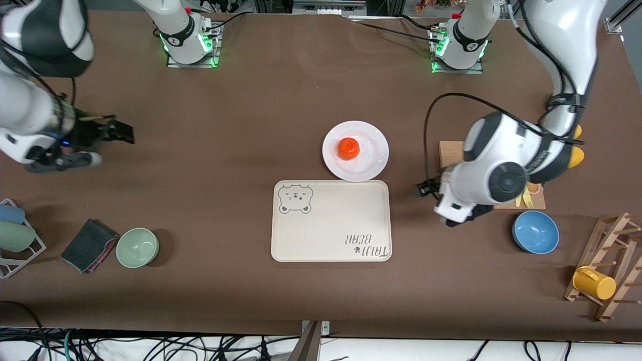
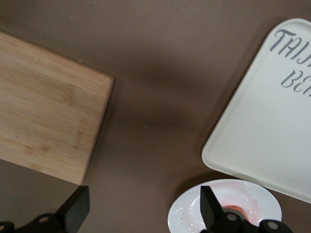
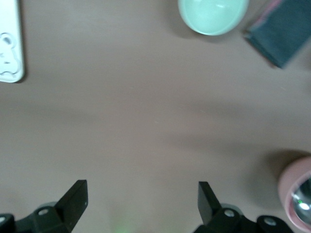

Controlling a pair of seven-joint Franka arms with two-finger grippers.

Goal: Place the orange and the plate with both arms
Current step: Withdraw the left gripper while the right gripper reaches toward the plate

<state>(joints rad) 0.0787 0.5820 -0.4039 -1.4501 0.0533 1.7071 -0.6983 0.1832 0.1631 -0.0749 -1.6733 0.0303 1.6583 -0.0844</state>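
The small reddish orange (image 1: 348,148) sits on the round white plate (image 1: 373,159), which lies mid-table just beyond the cream bear tray (image 1: 331,220) as seen from the front camera. My left gripper (image 1: 421,190) hangs open over bare table between the plate and the wooden board (image 1: 450,153). In the left wrist view the left gripper (image 2: 144,200) holds nothing, and the plate (image 2: 187,213) shows beside one finger. My right gripper (image 1: 122,131) is open and empty over bare table toward the right arm's end; the right wrist view shows the right gripper (image 3: 142,195) above brown tabletop.
A blue bowl (image 1: 535,231) and a wooden rack (image 1: 609,265) with a yellow cup (image 1: 594,282) stand near the left arm. A green bowl (image 1: 137,247), a dark cloth (image 1: 89,244) and a cup holder (image 1: 15,235) lie toward the right arm's end.
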